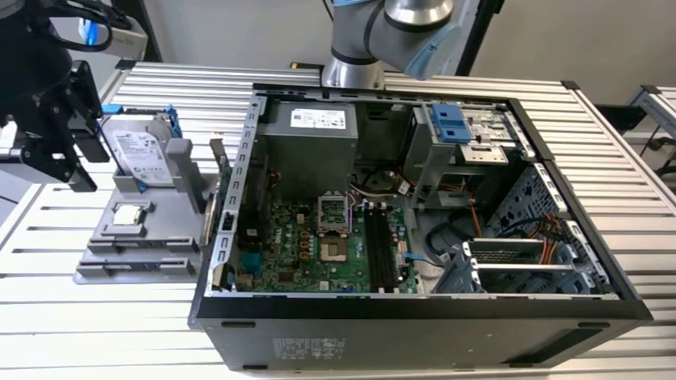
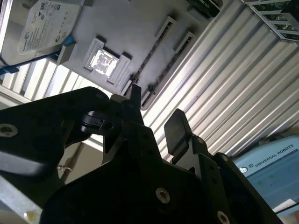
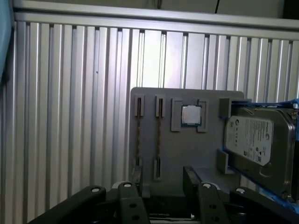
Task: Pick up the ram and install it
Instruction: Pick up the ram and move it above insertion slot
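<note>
Two ram sticks stand on edge in the slots of a grey holder (image 3: 187, 149); in both wrist views they appear as thin dark lines, one ram stick (image 3: 138, 135) (image 2: 152, 53) beside the other (image 3: 159, 135) (image 2: 163, 67). My gripper (image 3: 163, 179) (image 2: 154, 116) hangs open above the holder with nothing between its black fingers (image 2: 175, 128). It is well clear of the sticks. In the exterior view the gripper (image 1: 63, 146) is at the far left, over the holder (image 1: 138, 237). The motherboard's long black slots (image 1: 381, 245) lie inside the open computer case (image 1: 423, 305).
A silver hard drive (image 3: 254, 140) (image 1: 138, 150) with a white label sits in the holder next to a small square processor chip (image 3: 190, 115) (image 1: 127, 214). Everything rests on a ribbed metal table (image 3: 70, 116). The arm's base (image 1: 354, 71) stands behind the case.
</note>
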`<state>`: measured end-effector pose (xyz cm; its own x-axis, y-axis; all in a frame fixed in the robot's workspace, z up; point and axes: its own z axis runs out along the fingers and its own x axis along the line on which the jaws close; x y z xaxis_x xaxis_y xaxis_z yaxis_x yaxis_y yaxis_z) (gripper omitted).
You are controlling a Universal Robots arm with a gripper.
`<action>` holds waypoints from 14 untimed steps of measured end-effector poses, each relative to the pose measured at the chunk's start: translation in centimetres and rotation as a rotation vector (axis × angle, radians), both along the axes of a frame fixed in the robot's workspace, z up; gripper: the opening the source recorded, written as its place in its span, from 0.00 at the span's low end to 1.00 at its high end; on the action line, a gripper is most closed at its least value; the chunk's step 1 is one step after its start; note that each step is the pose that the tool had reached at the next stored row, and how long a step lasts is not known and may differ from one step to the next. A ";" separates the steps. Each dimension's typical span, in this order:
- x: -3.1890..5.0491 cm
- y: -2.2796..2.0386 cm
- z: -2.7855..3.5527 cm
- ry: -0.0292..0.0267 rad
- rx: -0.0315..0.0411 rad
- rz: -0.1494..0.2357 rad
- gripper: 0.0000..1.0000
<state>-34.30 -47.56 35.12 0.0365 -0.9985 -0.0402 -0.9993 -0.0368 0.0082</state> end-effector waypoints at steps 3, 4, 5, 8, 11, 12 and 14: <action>0.02 0.00 -0.46 0.0000 0.0000 0.000 1.00; 0.02 0.00 -0.62 0.0001 -0.0001 0.000 1.00; 0.02 0.00 -0.77 0.0002 -0.0001 0.000 1.00; 0.04 0.00 -1.26 0.0000 -0.0001 0.000 1.00; 0.06 0.01 -1.78 0.0001 -0.0001 0.000 1.00; 0.07 0.01 -1.96 0.0000 -0.0001 0.000 1.00; 0.10 -0.01 -2.32 0.0001 -0.0001 0.000 1.00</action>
